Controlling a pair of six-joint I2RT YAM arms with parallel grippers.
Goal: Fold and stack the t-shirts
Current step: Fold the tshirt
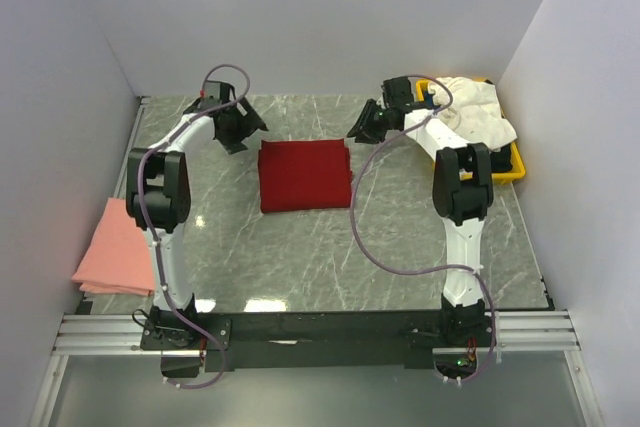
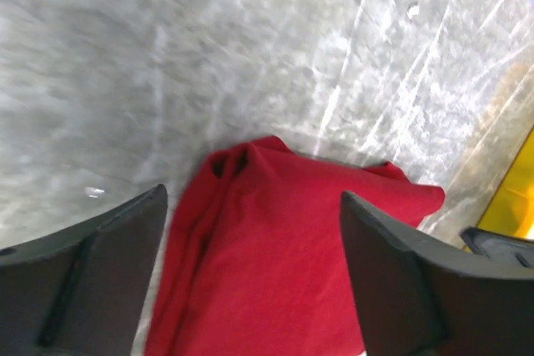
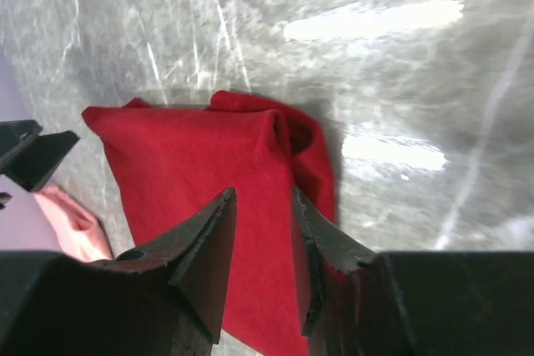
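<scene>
A dark red t-shirt (image 1: 305, 175) lies folded into a rectangle in the middle of the table. My left gripper (image 1: 248, 133) hovers over its far left corner, jaws wide open, with the red cloth (image 2: 284, 264) below and nothing between the fingers. My right gripper (image 1: 364, 127) hangs over the far right corner, jaws partly apart and empty above the red cloth (image 3: 192, 172). A folded salmon-pink t-shirt (image 1: 115, 252) rests at the table's left edge. A white t-shirt (image 1: 475, 112) is bunched in the yellow bin (image 1: 515, 169).
The yellow bin stands at the back right beside the right arm, and its edge (image 2: 513, 198) shows in the left wrist view. The pink shirt (image 3: 71, 223) overhangs the left table edge. White walls enclose the table on three sides.
</scene>
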